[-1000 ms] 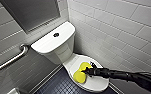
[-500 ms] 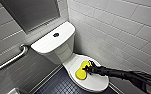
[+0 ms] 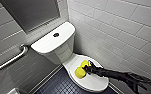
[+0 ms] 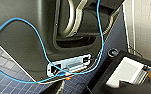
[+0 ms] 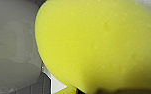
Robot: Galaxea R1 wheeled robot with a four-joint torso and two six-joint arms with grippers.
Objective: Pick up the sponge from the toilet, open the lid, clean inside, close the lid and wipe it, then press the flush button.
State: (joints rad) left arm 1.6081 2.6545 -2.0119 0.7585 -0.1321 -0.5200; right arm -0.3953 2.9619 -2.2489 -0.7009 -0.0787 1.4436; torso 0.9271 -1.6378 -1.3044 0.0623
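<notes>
The white toilet (image 3: 63,53) stands in a tiled corner with its lid (image 3: 92,83) down over the bowl. On the flat tank top is the small dark flush button (image 3: 56,34). The yellow sponge (image 3: 80,72) rests on the lid's near-tank half. My right gripper (image 3: 87,68) reaches in from the right and is shut on the sponge, pressing it against the lid. In the right wrist view the sponge (image 5: 98,45) looms very close, with white toilet ceramic (image 5: 13,50) beside it.
A white tiled wall (image 3: 121,30) runs close along the toilet's right side. A metal grab bar (image 3: 13,59) is fixed to the left wall. Dark tiled floor (image 3: 62,86) lies in front. The left wrist view has a blue cable (image 4: 41,42) over the robot's own body.
</notes>
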